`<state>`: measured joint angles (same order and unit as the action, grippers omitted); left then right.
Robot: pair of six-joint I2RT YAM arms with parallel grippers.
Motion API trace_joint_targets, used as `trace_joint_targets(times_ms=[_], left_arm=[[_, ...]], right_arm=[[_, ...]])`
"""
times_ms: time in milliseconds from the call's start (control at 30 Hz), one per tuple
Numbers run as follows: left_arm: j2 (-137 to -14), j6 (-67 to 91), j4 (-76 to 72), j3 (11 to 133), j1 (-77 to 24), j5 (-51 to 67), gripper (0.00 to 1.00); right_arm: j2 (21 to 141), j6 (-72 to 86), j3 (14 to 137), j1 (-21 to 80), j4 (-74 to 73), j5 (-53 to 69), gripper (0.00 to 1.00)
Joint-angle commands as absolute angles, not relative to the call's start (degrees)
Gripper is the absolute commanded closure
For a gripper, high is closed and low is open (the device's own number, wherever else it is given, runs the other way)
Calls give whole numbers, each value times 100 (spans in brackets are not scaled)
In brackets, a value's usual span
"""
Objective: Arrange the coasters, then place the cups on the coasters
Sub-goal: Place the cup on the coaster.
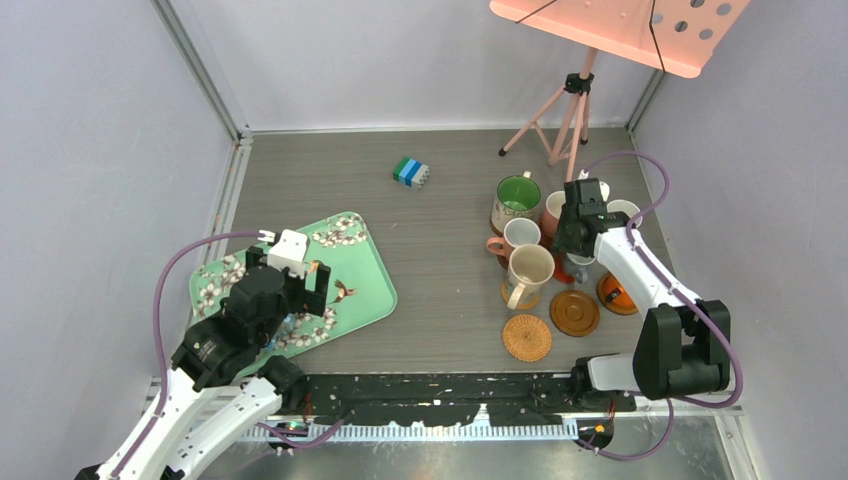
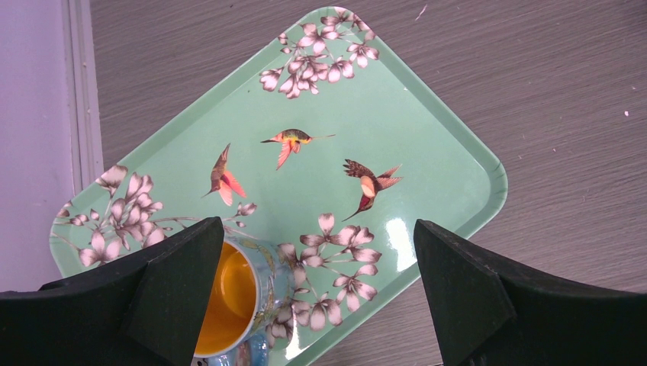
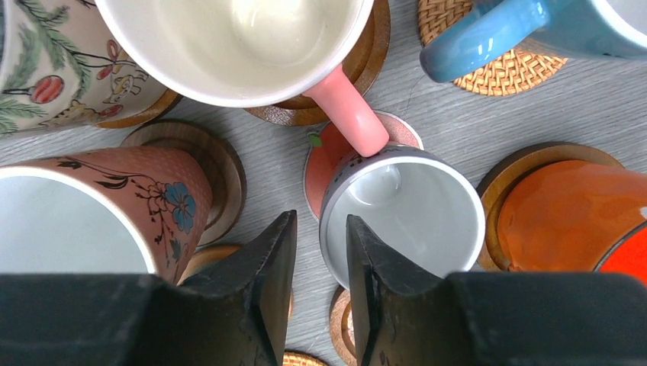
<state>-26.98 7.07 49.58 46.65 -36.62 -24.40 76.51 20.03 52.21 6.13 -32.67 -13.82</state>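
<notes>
Several cups crowd the right side of the table, among them a green-inside cup [image 1: 517, 200] and a cream cup [image 1: 529, 272]. My right gripper [image 3: 320, 229] hangs over them, open a little. One finger is outside and one inside the rim of a grey-white cup [image 3: 412, 206], which stands on a red-orange coaster [image 3: 324, 156]. A pink-handled cup [image 3: 236, 38] and a light blue cup [image 3: 488, 34] rest on coasters. A wicker coaster [image 1: 527, 337] and a dark brown coaster [image 1: 574, 312] lie bare. My left gripper [image 2: 318, 232] is wide open above the tray, beside an orange-inside cup [image 2: 229, 297].
The mint-green floral tray [image 2: 427, 114] lies at the left, near the side wall. A blue-green toy block [image 1: 411, 172] sits at mid-back. A pink music stand [image 1: 575, 110] stands at the back right, behind the cups.
</notes>
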Motion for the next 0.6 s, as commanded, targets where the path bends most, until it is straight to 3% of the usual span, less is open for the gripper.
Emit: trace_joint_targets(times_ms=[0,133,300,400,567], left_arm=[[-2694,721,4786,4625,-3648,-2526,0],[-2782,783,4766,4606,-3649,-2928,0],[-3478,1865,5379,4886,-3525,-4744,0],[-3722,2783,5512,4965,-3254,-4348,4],[-3939,4056,5588,4853,-2907,-4345,19]], right_arm=[[7277,1919,5714,589,-3719,-1294,61],[7007,1731,5995,589,-4013,-897,61],[6428,1477,6391,606,-4220,-106,61],[6148,1427,6459,606,-4194,290,61],[5794,1330,6319,606,-3924,588,61]])
